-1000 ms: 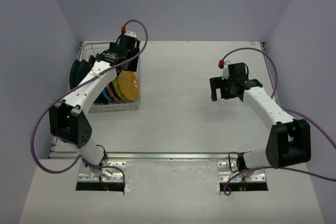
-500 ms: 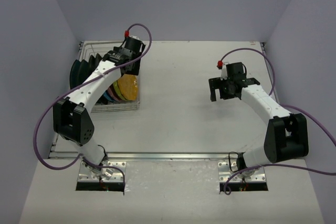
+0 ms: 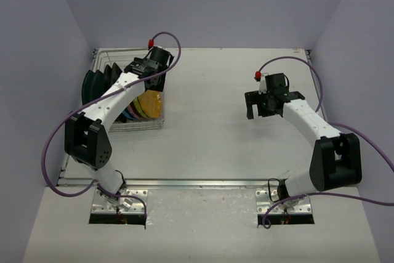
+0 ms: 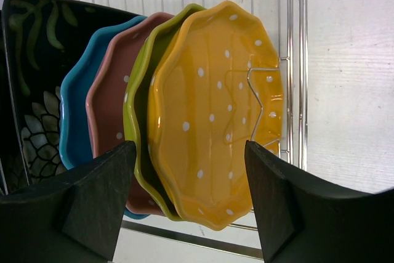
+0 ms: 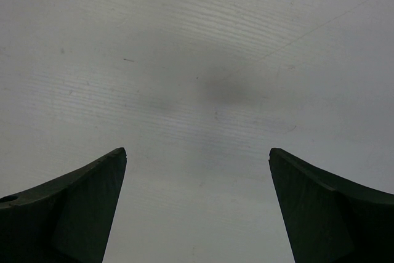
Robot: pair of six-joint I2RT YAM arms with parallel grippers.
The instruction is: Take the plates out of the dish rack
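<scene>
Two arm bases bolted at the near edge of the table (image 3: 215, 143). Farther out on the right: right claw (image 3: 258, 113) hovering above bare tabletop, spread wide, nothing between the fingers. Farther still on the left: left claw (image 3: 151, 83) poised over the dish rack (image 3: 132, 126) in the far-left corner, partly spread, pinching nothing, plates showing in the gap. Standing on edge in the rack, nearest the claw to farthest: yellow dotted plate (image 4: 209, 115), green plate (image 4: 136, 100), pink plate (image 4: 106, 106), blue plate (image 4: 72, 112), black leaf-patterned plate (image 4: 37, 60).
</scene>
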